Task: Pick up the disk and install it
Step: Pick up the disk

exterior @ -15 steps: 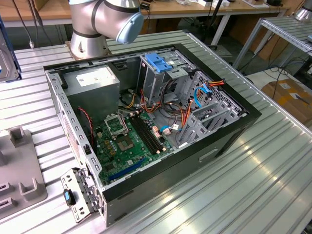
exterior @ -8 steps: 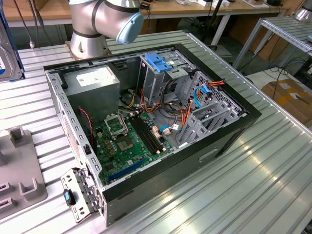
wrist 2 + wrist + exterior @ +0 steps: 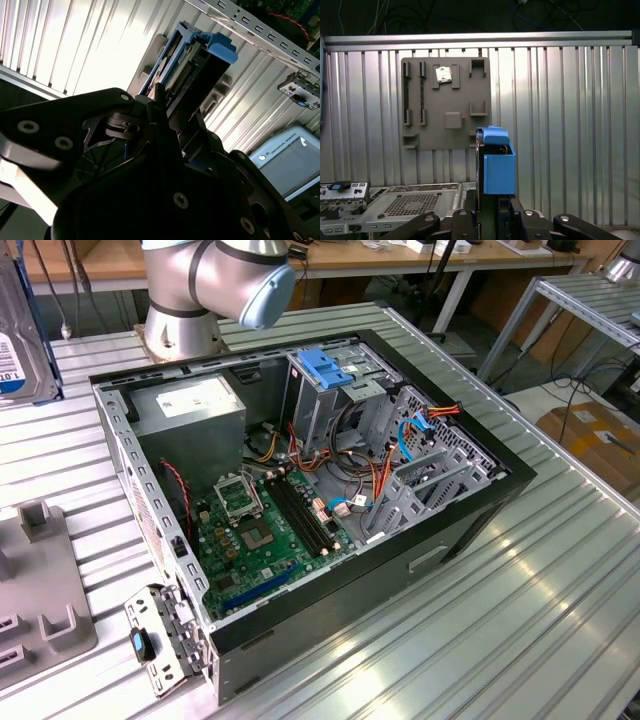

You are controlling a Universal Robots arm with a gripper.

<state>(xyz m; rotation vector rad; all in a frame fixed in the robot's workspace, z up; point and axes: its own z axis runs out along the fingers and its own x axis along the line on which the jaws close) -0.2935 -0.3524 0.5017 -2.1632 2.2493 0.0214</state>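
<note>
Hand (image 3: 492, 212) clamped on the disk (image 3: 497, 167), disk sticking out edge-on from its grip, clear of the ribbed table (image 3: 560, 125)

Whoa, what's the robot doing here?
The robot arm's pincer is clamped on the disk, a silver drive in a light-blue frame, holding it in the air over the ribbed metal table, near the grey holder tray. The open computer case sits on the same table. The disk is not in the case yet.
</note>
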